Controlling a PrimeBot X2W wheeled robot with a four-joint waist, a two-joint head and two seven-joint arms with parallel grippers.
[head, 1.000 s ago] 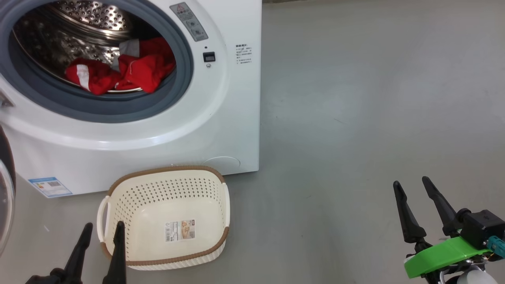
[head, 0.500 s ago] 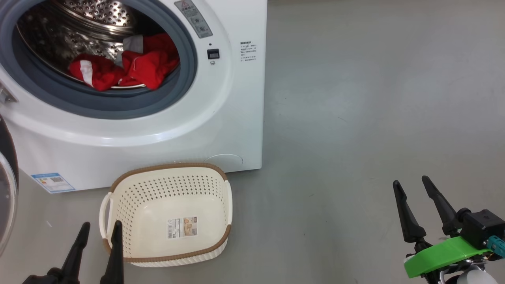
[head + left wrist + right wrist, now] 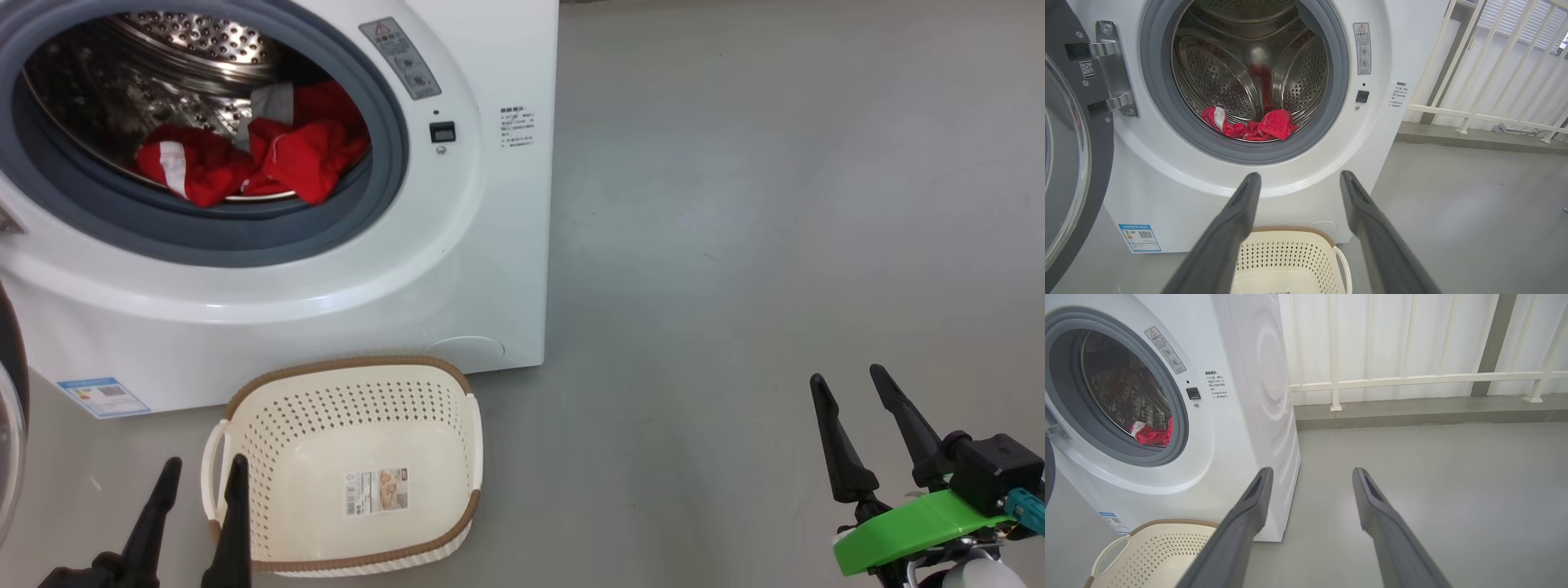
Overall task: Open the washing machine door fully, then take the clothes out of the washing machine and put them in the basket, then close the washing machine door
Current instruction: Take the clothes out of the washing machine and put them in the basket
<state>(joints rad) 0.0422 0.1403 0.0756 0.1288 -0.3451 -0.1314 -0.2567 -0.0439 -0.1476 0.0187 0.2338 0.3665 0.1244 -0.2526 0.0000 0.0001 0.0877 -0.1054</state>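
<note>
Change: only our head view shifts, nothing taken | washing machine door (image 3: 1069, 155): open, left of left fingers (image 3: 1229, 228) | clothes (image 3: 269, 155): in washing machine (image 3: 457, 245), beyond those fingers | basket (image 3: 343, 408): empty, beside them | right fingers (image 3: 833, 449), left fingers: parted, empty | next, we judge: reach in.

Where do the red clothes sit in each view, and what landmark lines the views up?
Head view: the clothes lie upper left, low in the drum.
Left wrist view: the clothes lie just left of centre.
Right wrist view: the clothes peek out at left, mid-height, behind the grey ring.
Shared landmark: the small black square on the washing machine front, right of the opening.
</note>
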